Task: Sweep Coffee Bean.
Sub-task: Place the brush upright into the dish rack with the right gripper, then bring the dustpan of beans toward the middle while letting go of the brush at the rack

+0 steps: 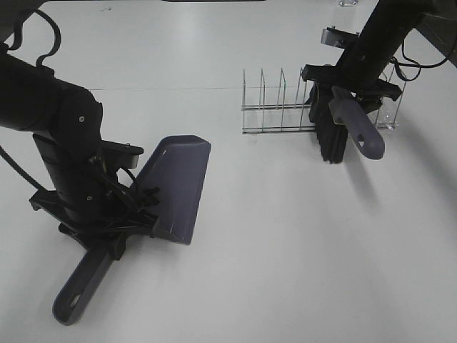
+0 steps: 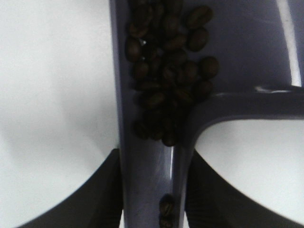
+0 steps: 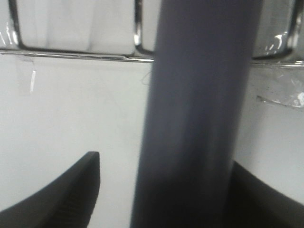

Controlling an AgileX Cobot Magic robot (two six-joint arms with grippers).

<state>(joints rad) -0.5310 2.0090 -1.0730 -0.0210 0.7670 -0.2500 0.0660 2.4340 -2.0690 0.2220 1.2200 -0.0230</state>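
Note:
The purple-grey dustpan [image 1: 178, 182] lies on the white table at the left, and my left gripper [image 1: 118, 214] is shut on its handle [image 2: 147, 180]. A pile of coffee beans [image 2: 166, 71] sits at the back of the pan where the handle joins; they show as dark specks [image 1: 146, 196] in the high view. At the far right stands the brush, its purple handle [image 1: 357, 127] tilted and its black bristles [image 1: 330, 136] down by the wire rack. My right gripper [image 3: 166, 161] straddles that handle [image 3: 199, 118]. One finger [image 3: 71, 190] stands clear of it, so the gripper is open.
A chrome wire rack [image 1: 278, 107] with upright dividers stands at the back right, taped to the table [image 1: 285, 250]. The left arm's dark bulk [image 1: 50, 114] fills the left side. The dustpan handle's end [image 1: 75, 296] lies near the table's front edge.

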